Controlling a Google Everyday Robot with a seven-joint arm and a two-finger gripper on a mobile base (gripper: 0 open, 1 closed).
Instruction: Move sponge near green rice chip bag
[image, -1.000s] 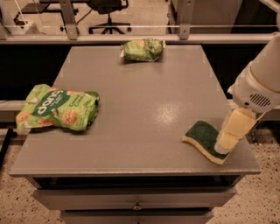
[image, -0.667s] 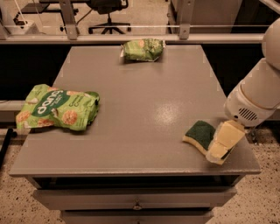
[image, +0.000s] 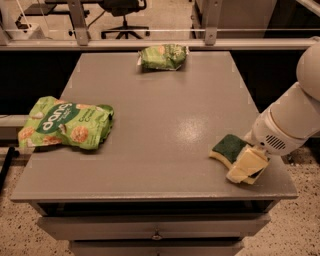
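Grey table (image: 165, 107): all task items lie on its top. The sponge (image: 228, 146) lies near the table's front right corner, dark green scrub face up, with its pale yellow foam showing along the near edge. The gripper (image: 248, 165) is at the same corner, set low against the sponge's right end and overlapping it. It is closing on the sponge. The white arm (image: 294, 116) enters from beyond the table's right edge and slopes down to the gripper. The green rice chip bag (image: 66, 124) lies flat at the table's left edge, about midway from front to back, lettering up, and its left end overhangs that edge slightly. It is well apart from the sponge, with the width of the table between them. A smaller green snack bag (image: 162, 56) lies at the table's back edge, near the middle, clear of both items. The table surface between the sponge and the green rice chip bag carries nothing that would obstruct a straight line across. Below the table's front edge is a drawer front (image: 150, 226) with a small knob. Beyond the table's back edge runs a metal rail (image: 150, 44), with an office chair (image: 121, 9) on the floor behind it.
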